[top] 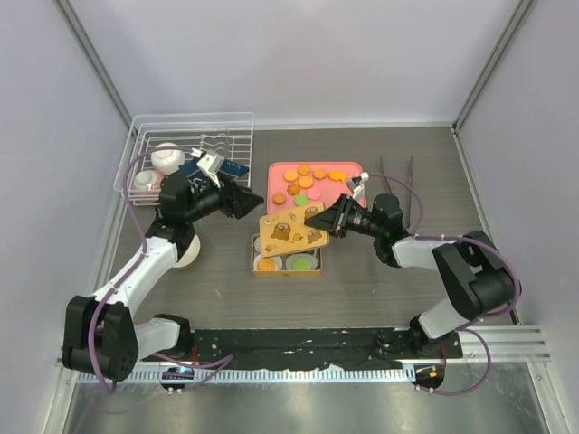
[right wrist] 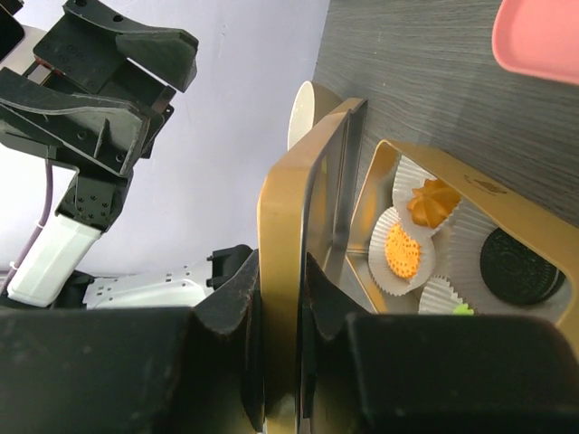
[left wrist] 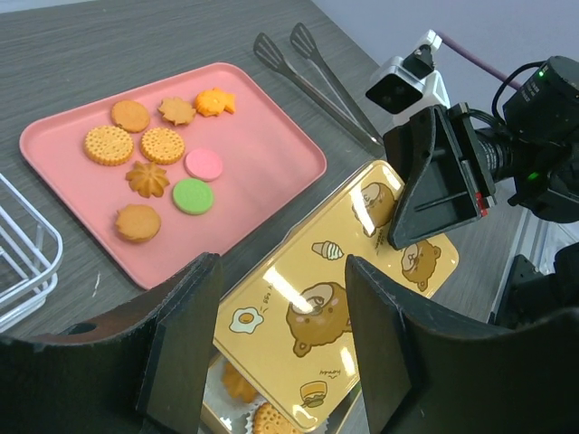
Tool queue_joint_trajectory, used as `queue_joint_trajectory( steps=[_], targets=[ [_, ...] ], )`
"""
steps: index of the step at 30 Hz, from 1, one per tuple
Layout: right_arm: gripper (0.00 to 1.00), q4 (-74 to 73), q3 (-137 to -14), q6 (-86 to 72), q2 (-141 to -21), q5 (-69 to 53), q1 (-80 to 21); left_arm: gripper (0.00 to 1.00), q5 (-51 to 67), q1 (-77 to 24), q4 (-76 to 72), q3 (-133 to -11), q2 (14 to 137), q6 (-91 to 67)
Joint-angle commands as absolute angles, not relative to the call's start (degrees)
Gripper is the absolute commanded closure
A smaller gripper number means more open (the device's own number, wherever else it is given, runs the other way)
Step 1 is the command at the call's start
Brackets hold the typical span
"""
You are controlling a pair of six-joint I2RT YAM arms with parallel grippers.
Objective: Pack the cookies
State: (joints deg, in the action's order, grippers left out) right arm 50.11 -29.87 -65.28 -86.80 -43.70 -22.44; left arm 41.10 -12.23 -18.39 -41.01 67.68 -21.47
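Several cookies (left wrist: 162, 145) on pink tray (left wrist: 271, 172), mostly orange, some scalloped

Cookies (top: 306, 182) on tray (top: 336, 192) bhd tin (top: 256, 259); lid (top: 289, 228) over tin.

The gold rectangular lid printed with bears (top: 291, 228), clamped edge-on in the right gripper (top: 312, 219), is hanging tilted over the gold rectangular tin (top: 286, 275). It is blocking the tin's far half from above, and only the near strip is lying open. The left gripper (top: 253, 202), jaws apart, is crowding the lid's left side. The pink rectangular plastic tray (left wrist: 262, 154) is lying open to reach from above, with the white wire rack (top: 192, 116) and the metal tongs (left wrist: 266, 47) flanking it.
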Motion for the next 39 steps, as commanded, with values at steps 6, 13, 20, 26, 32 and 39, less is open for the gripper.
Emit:
queue_joint_trajectory(
  steps=[6, 13, 20, 26, 32, 39],
  targets=[
    [0.99, 69.8, -31.1, -75.4, -94.7, -43.7, -25.3, 0.39, 41.0, -12.0, -18.1, -40.1, 66.5, -17.3],
    [0.99, 75.4, -31.6, -78.5, -99.1, -43.8, -27.4, 0.39, 40.3, -12.0, -17.4, -38.2, 67.1, -14.9],
    [0.99, 77.9, -31.7, -78.9, -100.9, -43.1, -28.4, 0.39, 40.2, -12.0, -18.3, -36.6, 67.8, -14.5],
    [0.99, 76.2, -31.6, -76.7, -101.6, -42.5, -28.8, 0.40, 40.8, -12.0, -18.5, -34.6, 69.1, -14.9],
    [0.99, 74.1, -31.5, -74.7, -101.8, -41.5, -29.1, 0.44, 38.4, -12.0, -18.2, -32.8, 70.4, -16.8],
    [0.99, 73.1, -31.5, -73.6, -102.2, -40.7, -29.1, 0.43, 37.7, -12.7, -15.8, -32.6, 71.7, -17.4]
  ],
)
